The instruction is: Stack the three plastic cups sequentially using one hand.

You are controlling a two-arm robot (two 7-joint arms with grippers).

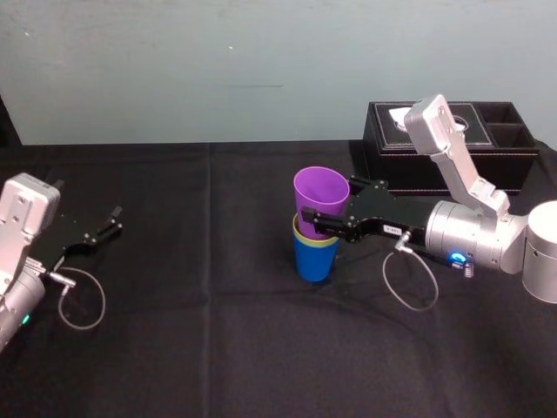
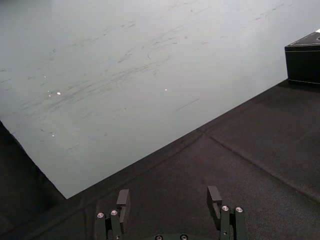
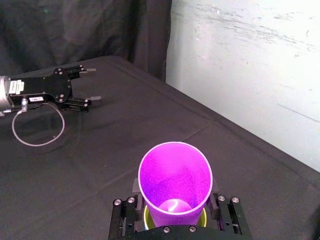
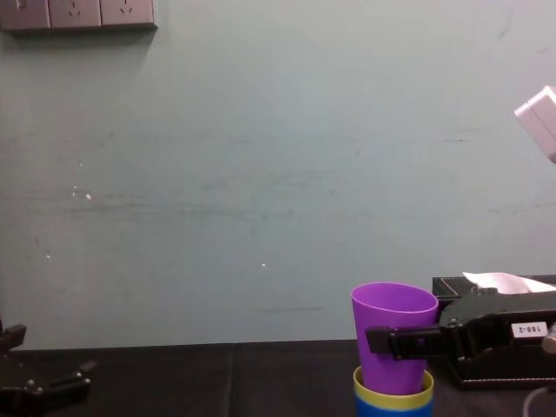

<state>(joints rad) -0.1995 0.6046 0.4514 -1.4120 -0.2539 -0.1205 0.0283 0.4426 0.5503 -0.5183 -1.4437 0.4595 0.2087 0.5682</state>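
From my seat, a pale blue-green wall closes off the back. It is scuffed and streaked with faint marks, and a row of sockets sits high at its left. The counter runs right up to the wall under a black cloth creased by fold lines. A black tissue box sits at the far right, close to the wall. Where the wall ends on the left, a dark curtain hangs. The light is soft and even.
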